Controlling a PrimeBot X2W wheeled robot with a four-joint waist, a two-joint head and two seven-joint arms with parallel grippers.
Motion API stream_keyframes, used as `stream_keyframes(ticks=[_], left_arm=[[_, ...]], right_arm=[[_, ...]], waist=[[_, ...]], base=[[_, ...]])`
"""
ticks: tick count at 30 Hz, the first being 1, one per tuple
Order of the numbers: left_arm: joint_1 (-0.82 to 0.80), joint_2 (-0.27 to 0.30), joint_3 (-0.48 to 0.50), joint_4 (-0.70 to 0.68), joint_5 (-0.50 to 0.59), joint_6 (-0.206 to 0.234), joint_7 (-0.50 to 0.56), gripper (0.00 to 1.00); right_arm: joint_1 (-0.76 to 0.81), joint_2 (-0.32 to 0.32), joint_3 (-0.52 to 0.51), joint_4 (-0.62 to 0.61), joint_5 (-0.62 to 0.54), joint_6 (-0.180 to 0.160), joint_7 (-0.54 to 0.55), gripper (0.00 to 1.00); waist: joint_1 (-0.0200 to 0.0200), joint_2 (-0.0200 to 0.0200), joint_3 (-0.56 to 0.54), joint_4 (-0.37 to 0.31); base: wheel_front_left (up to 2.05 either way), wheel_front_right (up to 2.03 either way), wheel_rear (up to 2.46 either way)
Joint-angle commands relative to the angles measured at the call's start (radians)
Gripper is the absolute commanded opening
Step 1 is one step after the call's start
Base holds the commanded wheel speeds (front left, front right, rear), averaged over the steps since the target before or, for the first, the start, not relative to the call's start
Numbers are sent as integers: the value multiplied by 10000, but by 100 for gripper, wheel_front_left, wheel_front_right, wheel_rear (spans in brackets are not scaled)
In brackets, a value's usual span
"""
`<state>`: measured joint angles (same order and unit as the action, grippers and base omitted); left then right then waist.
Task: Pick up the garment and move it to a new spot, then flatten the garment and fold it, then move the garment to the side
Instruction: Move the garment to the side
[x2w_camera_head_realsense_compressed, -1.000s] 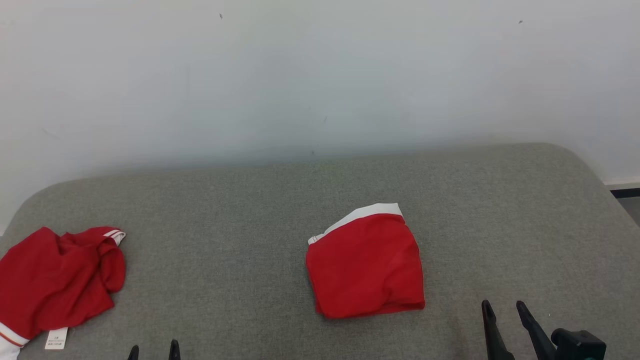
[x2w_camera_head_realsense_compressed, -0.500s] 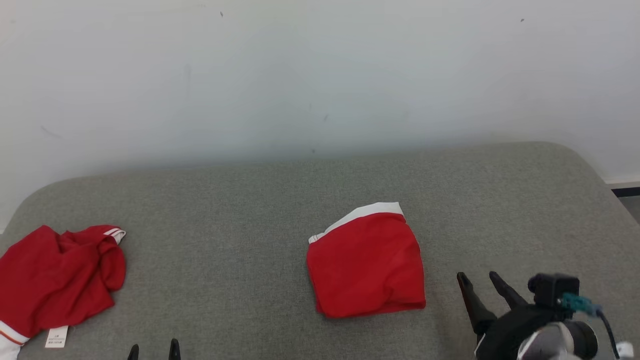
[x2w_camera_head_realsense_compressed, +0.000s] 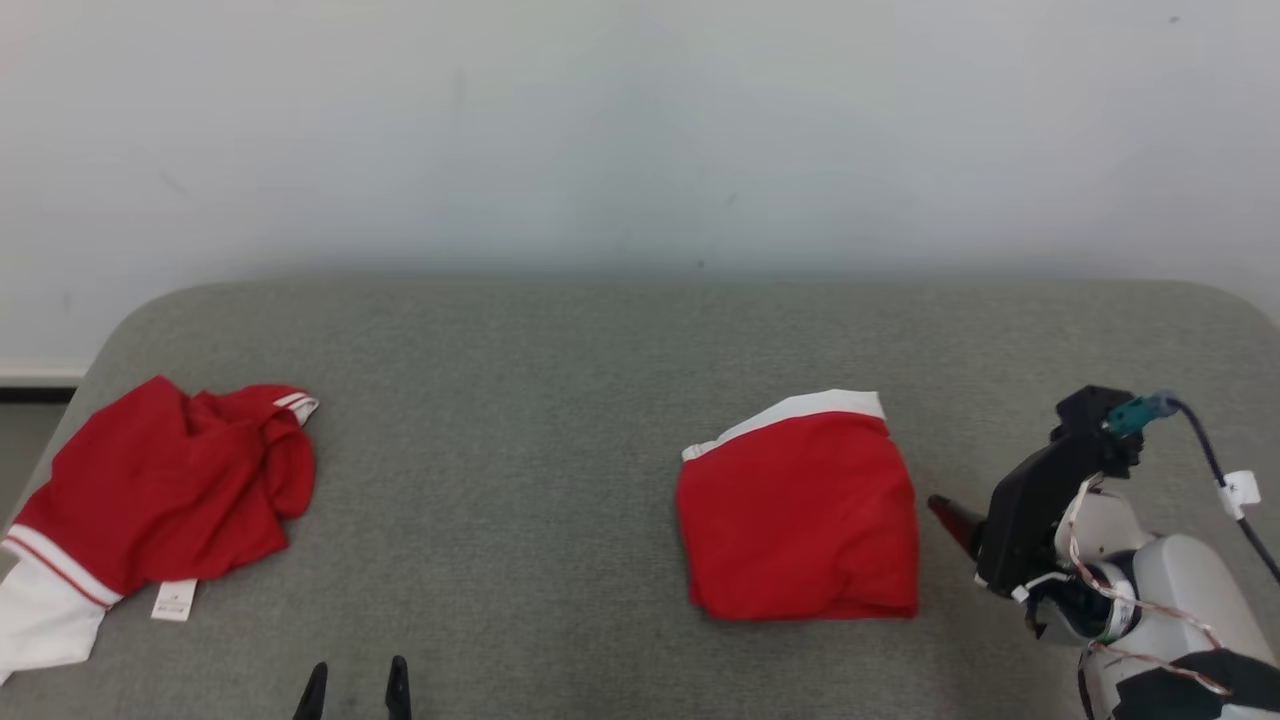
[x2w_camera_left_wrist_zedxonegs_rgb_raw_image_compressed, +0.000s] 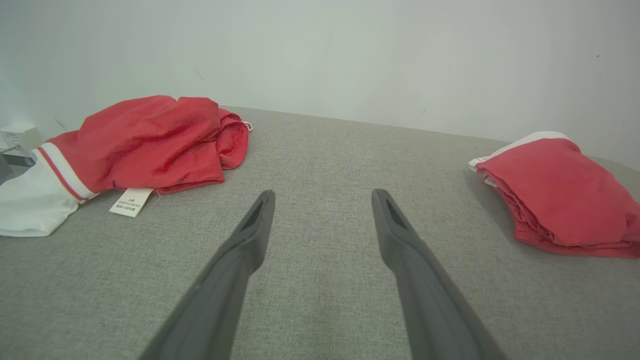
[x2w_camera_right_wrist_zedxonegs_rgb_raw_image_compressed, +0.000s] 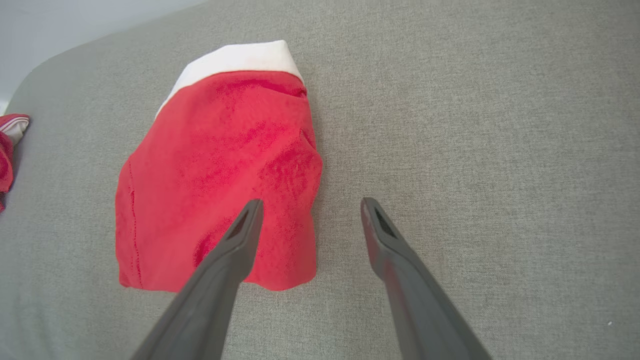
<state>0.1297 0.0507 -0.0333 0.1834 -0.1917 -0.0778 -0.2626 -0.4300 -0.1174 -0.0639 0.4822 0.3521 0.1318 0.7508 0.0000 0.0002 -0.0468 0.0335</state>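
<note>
Right claw (x2w_camera_right_wrist_zedxonegs_rgb_raw_image_compressed: 311, 201) now beside folded garment (x2w_camera_head_realsense_compressed: 800, 510)

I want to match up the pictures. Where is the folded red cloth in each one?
Head view: folded red cloth right of the middle.
Left wrist view: folded red cloth at the right edge.
Right wrist view: folded red cloth left of the middle.
Shared landmark: the crumpled red cloth, far left in all three.

The garment (x2w_camera_head_realsense_compressed: 800, 520) lies on the cushion (x2w_camera_head_realsense_compressed: 520, 400), right of a second garment (x2w_camera_head_realsense_compressed: 170, 490)
</note>
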Motion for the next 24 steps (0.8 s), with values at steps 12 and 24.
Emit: stream_keyframes(ticks=[12,24], left_arm=[[-652,-9,-746,-556,-176,168,-31,100],[-956,-7,-1217,-717,-329,396,-31,100]], right_arm=[[-1167,440,-2187,656,-2098,-24,986,100],[-1146,673,-2832,1130,-3066,-24,1528,42]], waist=[[0,-2,1374,1688],[0,-2,2021,2034]], base=[[0,0,0],[0,0,0]])
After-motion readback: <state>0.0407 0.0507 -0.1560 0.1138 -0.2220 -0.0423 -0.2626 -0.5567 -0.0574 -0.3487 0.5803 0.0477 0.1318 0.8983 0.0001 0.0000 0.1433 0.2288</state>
